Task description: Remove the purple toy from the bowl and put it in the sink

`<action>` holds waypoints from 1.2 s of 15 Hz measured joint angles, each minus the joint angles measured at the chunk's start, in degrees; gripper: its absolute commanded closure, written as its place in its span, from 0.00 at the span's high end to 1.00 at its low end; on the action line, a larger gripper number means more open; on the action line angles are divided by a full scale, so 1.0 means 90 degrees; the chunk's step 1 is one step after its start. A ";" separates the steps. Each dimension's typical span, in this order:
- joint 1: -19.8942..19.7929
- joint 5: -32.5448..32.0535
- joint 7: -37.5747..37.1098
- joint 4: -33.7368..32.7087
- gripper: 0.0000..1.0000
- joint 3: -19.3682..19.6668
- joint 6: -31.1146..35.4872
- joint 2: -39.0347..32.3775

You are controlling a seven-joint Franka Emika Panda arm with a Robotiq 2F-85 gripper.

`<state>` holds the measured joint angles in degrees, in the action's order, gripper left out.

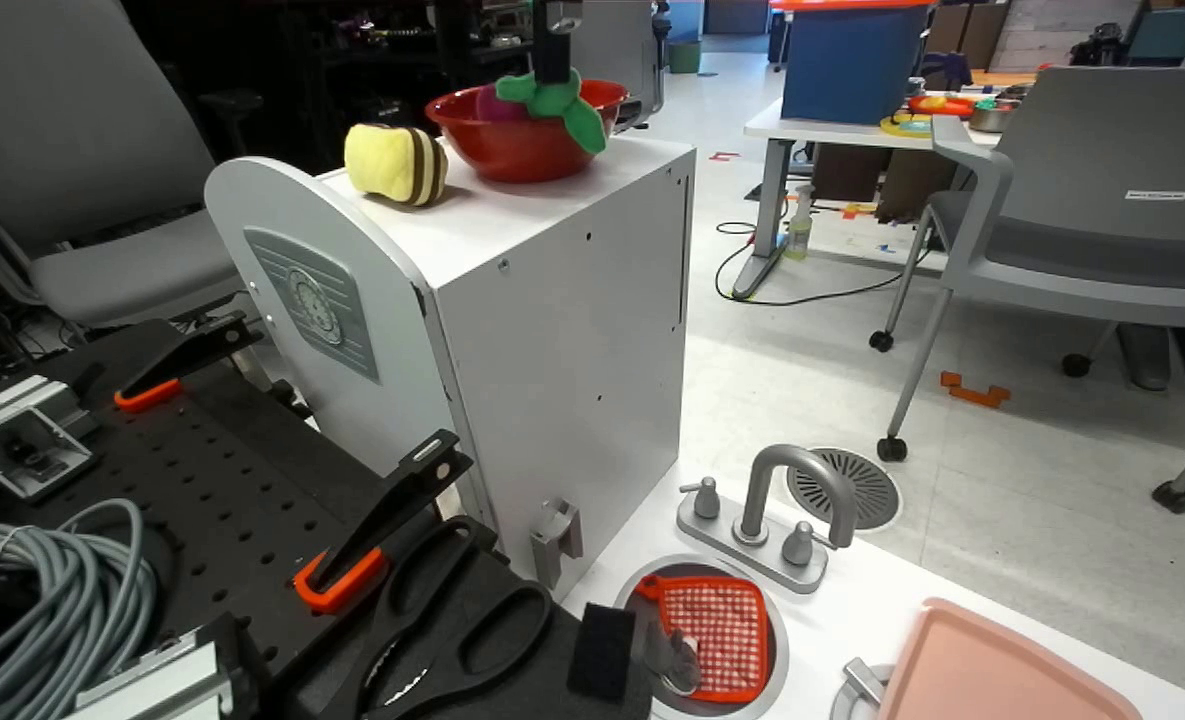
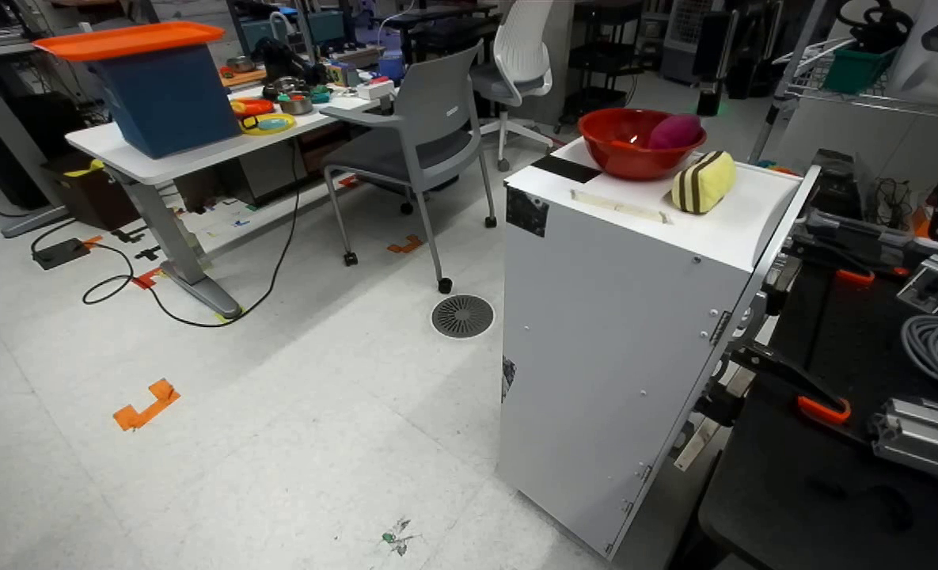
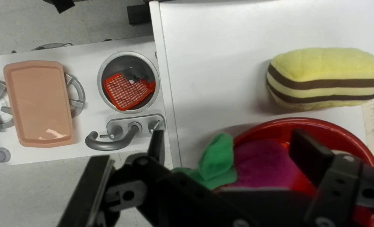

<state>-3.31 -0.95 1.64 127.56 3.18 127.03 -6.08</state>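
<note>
The purple toy [image 3: 262,164] is a plush with a magenta body and green leaves. It lies in the glossy red bowl [image 3: 303,121], its leaves hanging over the rim. The toy [image 2: 676,131] and bowl [image 2: 635,168] show in both exterior views, the toy [image 1: 497,104] and bowl [image 1: 522,155] from another side. My gripper [image 3: 229,140] is open above the bowl, its fingers wide apart on either side of the toy. In an exterior view the gripper [image 1: 552,58] is right at the green leaves; contact is unclear. The round sink [image 3: 100,83] holds a red checkered mitt [image 3: 127,93].
A yellow toy with brown stripes [image 3: 325,72] sits beside the bowl on the white cabinet top [image 3: 212,72]. The grey faucet [image 3: 123,138] stands by the sink, on the lower counter. A pink tray [image 3: 41,104] lies further along. The sink also shows in an exterior view [image 1: 782,655].
</note>
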 measured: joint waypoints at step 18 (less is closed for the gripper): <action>0.0005 -0.0420 -0.0275 -0.0079 0.68 0.0000 -0.0004 -0.0130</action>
<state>-3.26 -4.73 -0.83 126.85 3.18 126.99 -7.25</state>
